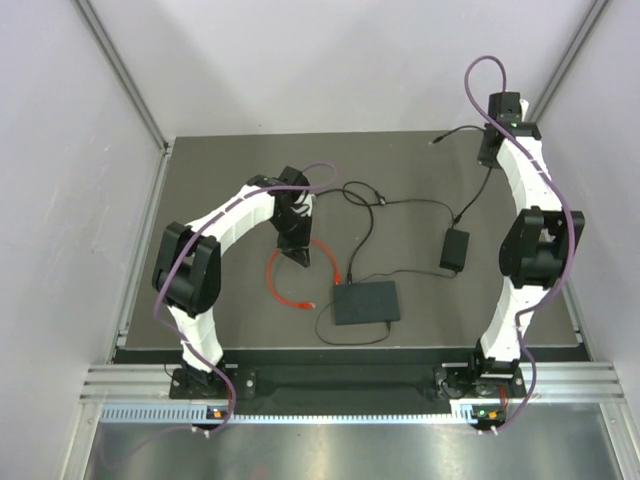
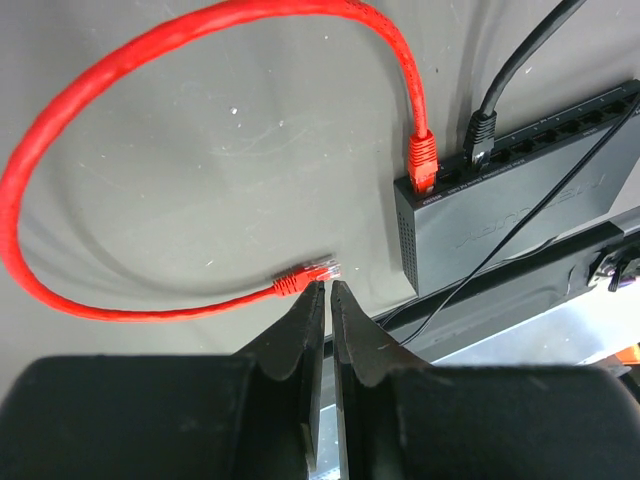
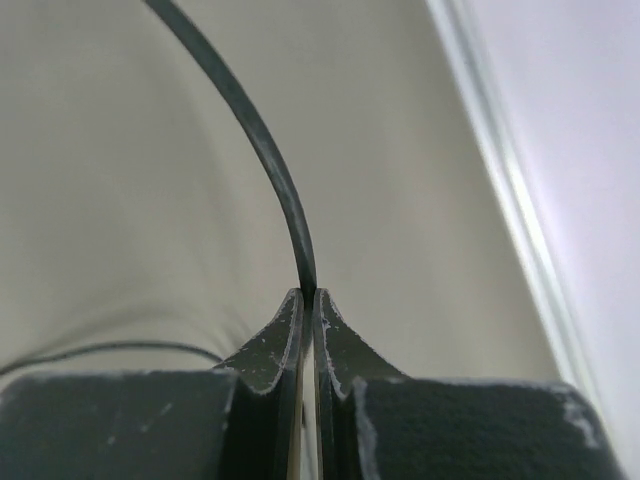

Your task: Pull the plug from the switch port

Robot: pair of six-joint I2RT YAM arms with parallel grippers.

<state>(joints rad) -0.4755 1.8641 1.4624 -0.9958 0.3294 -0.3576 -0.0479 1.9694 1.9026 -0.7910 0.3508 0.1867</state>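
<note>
Red plug (image 2: 422, 160): seated in the end port at the far-left corner of the switch (image 1: 366, 301); not yet out, I judge
Switch: flat grey box, centre of the table (image 1: 220, 200) close to its near edge; port row faces far, so the leads run away from the arms
Black plug (image 2: 480, 135): in the port just right of the red one, also seated
Free end (image 2: 305, 277): the red cable's other connector, loose on the table left of the switch
Left gripper (image 2: 327, 285): hovers just short of that free end, jaws all but together, nothing between them; likely needs to open and go right to the seated plug
Red cable (image 2: 60, 140): slack loop running left and far; better to grip the plug body than the cable
Adapter brick (image 1: 455, 248): right of the switch, farther back
Right gripper (image 3: 309, 293): far right, jaws clamped on a thin black cord (image 3: 255, 135), probably to hold it out of the way; which lead, cannot tell
</note>
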